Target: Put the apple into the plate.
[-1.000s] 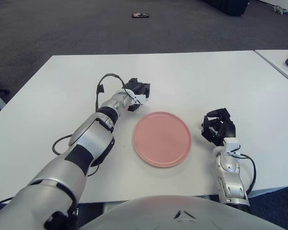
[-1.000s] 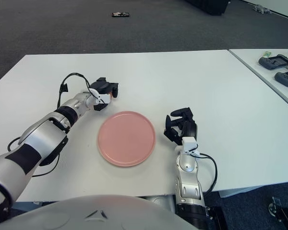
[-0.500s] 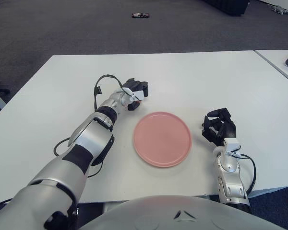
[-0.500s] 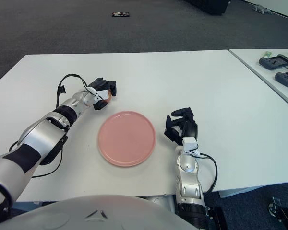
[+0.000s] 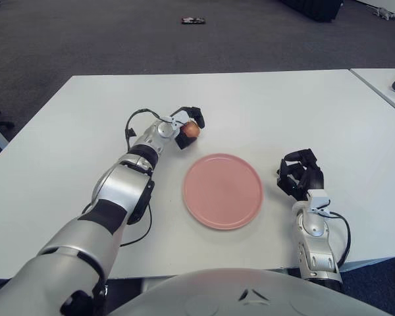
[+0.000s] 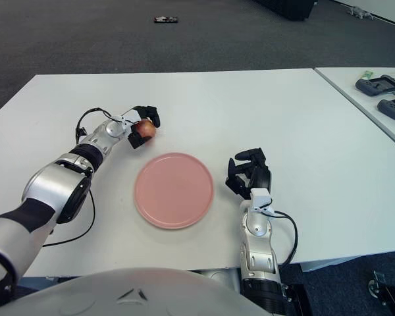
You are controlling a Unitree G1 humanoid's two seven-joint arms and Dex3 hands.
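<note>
Left eye view shows the left hand (image 5: 186,126) turned since a second ago: back then its dark fingers faced down over the spot just beyond the plate and hid whatever was under them, and now the wrist has rolled so that the apple (image 5: 191,130) shows plainly, reddish with a paler patch, pinched between the curled fingers. The apple sits just off the far-left edge of the pink plate (image 5: 222,191), near it but not over it, and I cannot tell from either eye whether it is lifted clear of the white table (image 5: 303,112) or resting on it. To my mind that change means the grasp is made and the carry is what remains: a short move toward the robot and to its right would bring the fruit above the plate's middle, and then the fingers would have to let go low enough that it does not roll off the shallow rim. The right hand (image 5: 301,176) shows to the right of the plate, fingers curled and holding nothing, in the same place as before and taking no part.
</note>
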